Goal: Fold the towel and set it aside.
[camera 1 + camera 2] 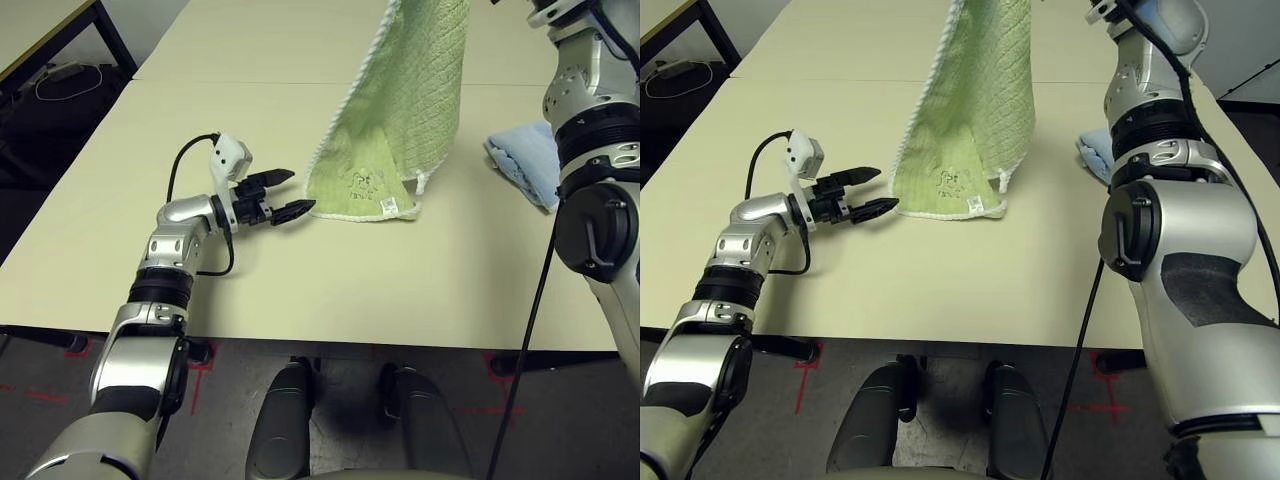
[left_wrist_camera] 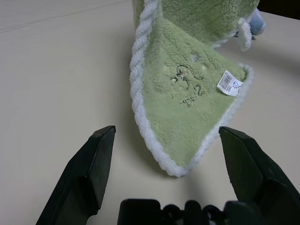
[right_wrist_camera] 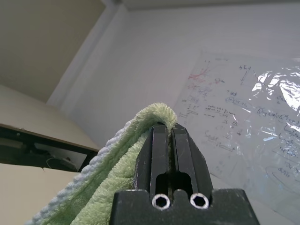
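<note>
The light green towel point(image 1: 400, 110) with white edging hangs down from above the table, its lower end with a dark embroidered motif and a white tag resting on the tabletop. My right gripper point(image 3: 165, 133) is shut on the towel's point(image 3: 117, 183) top fold, raised high. My left gripper point(image 1: 285, 195) lies low over the table just left of the towel's bottom corner point(image 2: 176, 166), open, its fingers point(image 2: 89, 173) on either side of that corner without touching it.
A folded light blue towel point(image 1: 528, 162) lies on the table point(image 1: 350, 280) at the right, behind my right arm. A dark table frame and a cable on the floor show at the far left. The near tabletop in front of the green towel is bare.
</note>
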Robot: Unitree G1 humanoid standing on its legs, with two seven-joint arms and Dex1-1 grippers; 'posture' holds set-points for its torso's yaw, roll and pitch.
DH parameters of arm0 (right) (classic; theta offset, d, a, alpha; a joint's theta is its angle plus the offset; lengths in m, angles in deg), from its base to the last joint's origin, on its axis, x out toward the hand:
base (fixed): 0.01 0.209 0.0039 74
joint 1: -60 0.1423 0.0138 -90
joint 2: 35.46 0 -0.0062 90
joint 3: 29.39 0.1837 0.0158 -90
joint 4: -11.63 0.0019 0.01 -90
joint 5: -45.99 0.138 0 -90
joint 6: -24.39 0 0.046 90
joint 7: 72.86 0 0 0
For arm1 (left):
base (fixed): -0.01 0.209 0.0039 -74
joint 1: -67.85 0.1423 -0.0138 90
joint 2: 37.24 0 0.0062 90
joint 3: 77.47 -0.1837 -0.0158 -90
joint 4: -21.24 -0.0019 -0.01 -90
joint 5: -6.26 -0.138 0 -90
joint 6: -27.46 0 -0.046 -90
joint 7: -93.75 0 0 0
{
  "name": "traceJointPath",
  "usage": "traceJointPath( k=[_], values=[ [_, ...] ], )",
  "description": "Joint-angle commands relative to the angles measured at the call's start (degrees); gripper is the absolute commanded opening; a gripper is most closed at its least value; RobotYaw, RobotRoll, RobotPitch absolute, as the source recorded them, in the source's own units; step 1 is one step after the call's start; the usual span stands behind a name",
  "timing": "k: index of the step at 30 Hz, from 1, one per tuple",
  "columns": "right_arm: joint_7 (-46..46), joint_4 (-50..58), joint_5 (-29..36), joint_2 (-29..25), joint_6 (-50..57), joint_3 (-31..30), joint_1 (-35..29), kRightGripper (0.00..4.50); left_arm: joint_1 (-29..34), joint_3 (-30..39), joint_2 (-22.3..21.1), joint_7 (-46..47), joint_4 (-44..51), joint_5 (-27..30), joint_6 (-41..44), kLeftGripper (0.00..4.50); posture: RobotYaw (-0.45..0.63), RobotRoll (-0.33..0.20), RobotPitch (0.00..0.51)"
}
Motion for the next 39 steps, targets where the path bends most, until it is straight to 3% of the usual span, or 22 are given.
traceJointPath(
  k=[1, 9, 11, 12, 22, 30, 34, 39],
  values=[
    [0.61, 1.26, 0.78, -0.75, 0.09, 0.57, 0.17, 0.02, -0.54, -1.73, 0.9, -2.26, -0.39, 0.34, 4.27, 4.5, 0.04, 0.0, 0.162],
    [0.26, 1.3, 0.52, -1.08, 0.41, 0.67, 0.8, 0.02, -0.71, -1.83, 1.68, -2.58, 0.81, 1.14, 12.03, 4.5, 0.04, 0.0, 0.161],
    [0.15, 1.35, 0.49, -1.1, 0.45, 0.64, 0.82, 0.0, -0.69, -1.82, 1.68, -2.52, 1.16, 1.46, 13.95, 4.11, 0.04, 0.0, 0.16],
    [0.13, 1.37, 0.48, -1.08, 0.49, 0.62, 0.84, 0.0, -0.69, -1.82, 1.64, -2.45, 1.28, 1.63, 14.75, 3.88, 0.04, 0.0, 0.161],
    [-0.26, 1.4, 0.25, -1.02, 0.69, 0.48, 0.96, 0.0, -0.1, -1.43, 0.43, -3.18, 2.87, 2.37, 18.48, 0.03, 0.04, 0.0, 0.159],
    [-2.61, -0.31, -1.12, -3.08, 2.37, 0.45, -0.94, 0.0, -1.29, -1.69, -3.9, -4.99, 4.55, 1.76, 20.26, 0.03, 0.04, 0.0, 0.161],
    [-3.0, -0.83, -1.77, -4.63, 5.45, 0.14, -4.2, 0.0, -2.37, 1.03, -4.28, 2.42, 5.71, 0.05, 12.35, 0.03, 0.04, 0.0, 0.165],
    [-1.33, 0.09, -2.47, -5.82, 8.36, -0.57, -10.31, 0.0, -1.59, 5.22, -2.6, 12.71, 11.26, 0.84, 9.67, 0.03, 0.04, 0.0, 0.173]
  ],
)
